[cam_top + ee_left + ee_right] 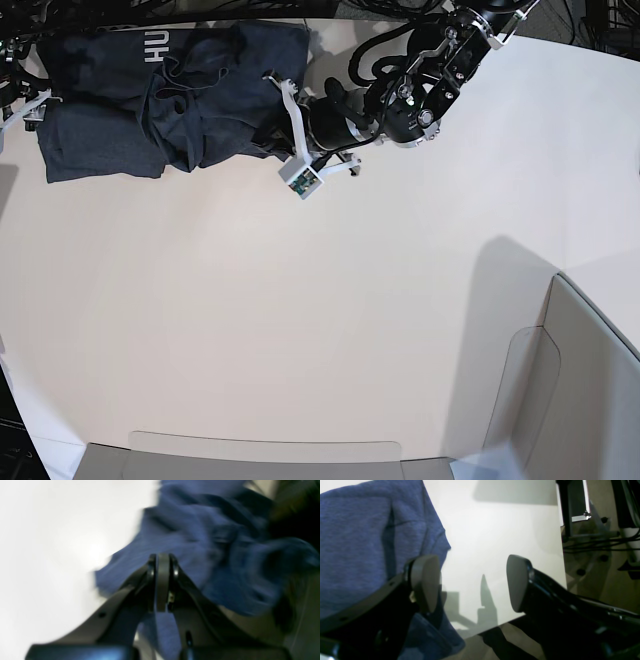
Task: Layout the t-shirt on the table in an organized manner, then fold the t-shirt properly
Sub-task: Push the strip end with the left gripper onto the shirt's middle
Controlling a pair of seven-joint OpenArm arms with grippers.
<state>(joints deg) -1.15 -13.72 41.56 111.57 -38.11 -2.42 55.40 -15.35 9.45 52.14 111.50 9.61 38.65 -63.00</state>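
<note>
Two arms work at the far edge of the table (330, 330), where the t-shirt (165, 95) lies bunched and wrinkled in the corner on the base view's upper left, its white lettering facing up near the rim. The left gripper (163, 580) reaches in from the base view's upper right, its black arm (405, 95) stretched high over the tabletop toward the shirt's near edge. In the left wrist view, which is blurred, its two dark fingers (160, 585) stand pressed together with no gap between them, and blue fabric fills the space just beyond and below the tips; whether any cloth is pinched between them cannot be told. The right gripper (472, 582) sits at the shirt's other end, barely visible at the base view's left border. Its pads (517, 582) stand well apart with bare white tabletop showing between them, and nothing is held. Blue heathered fabric drapes just behind and beneath the pad on that view's left side, hanging down past the table's rim. A grey-beige bin wall (560, 380) rises at the base view's lower right, well apart from the shirt.
</note>
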